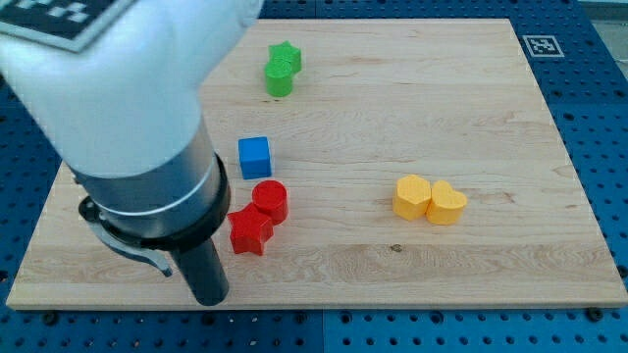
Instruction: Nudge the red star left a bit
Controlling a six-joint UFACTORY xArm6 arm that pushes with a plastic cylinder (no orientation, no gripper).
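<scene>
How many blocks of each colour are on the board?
Red: 2, the red star and red cylinder
Yellow: 2, the yellow hexagon and yellow heart
Blue: 1, the blue cube
Green: 2, the green star and green cylinder
Total: 7
My tip is left of the red star.

The arm [118,78] is a thick, rounded casing of glossy white plastic. A black-and-white square-patterned marker [61,20] sits on its upper face. Below the white part comes a wide dark grey cylindrical collar [157,201], ringed by a thin pale line, with a black flange and a small grey bracket at its base. From it a straight black rod [201,270] extends down to my tip [211,300].
</scene>
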